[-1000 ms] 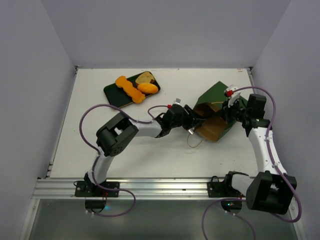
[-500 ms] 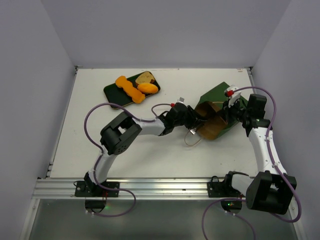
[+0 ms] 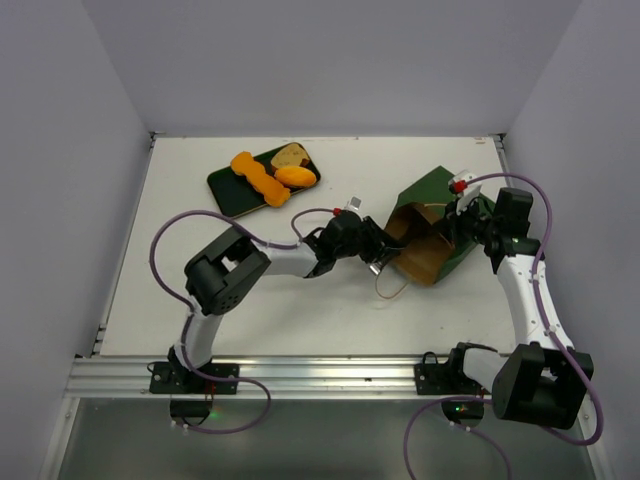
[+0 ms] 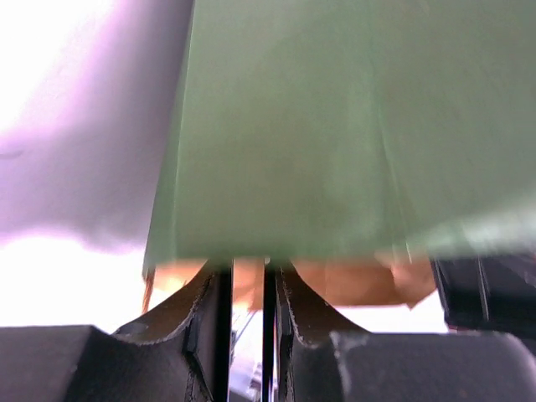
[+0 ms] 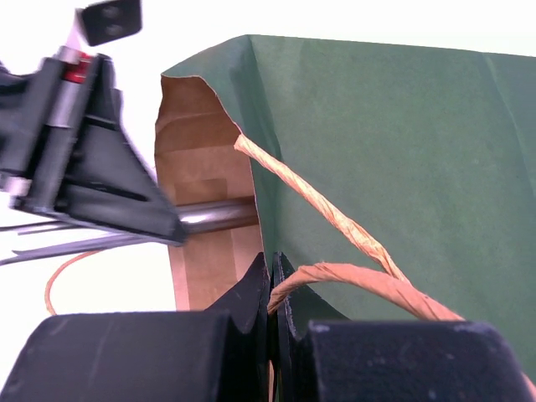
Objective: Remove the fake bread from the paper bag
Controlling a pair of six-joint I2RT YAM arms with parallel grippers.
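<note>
The paper bag [image 3: 432, 222], dark green outside and brown inside, lies on its side with its mouth toward the left arm. My right gripper [image 3: 462, 215] is shut on the bag's rim beside a string handle [image 5: 335, 226]. My left gripper [image 3: 374, 258] is at the bag's mouth; its jaws stand a narrow gap apart, shut on a metal tool that reaches into the bag. Three pieces of fake bread, a long orange twist [image 3: 262, 180], an orange roll [image 3: 296, 176] and a brown slice [image 3: 291, 155], lie on the dark green tray [image 3: 225, 185]. Any bread inside the bag is hidden.
A loose string handle loop [image 3: 388, 285] lies on the table below the bag's mouth. The tray sits at the back left. White walls close in the table on three sides, and the right wall is close behind the right arm.
My left gripper pushed toward the bag's mouth half a second ago and has drawn back a little to the left. The right gripper and the bag have barely moved.
</note>
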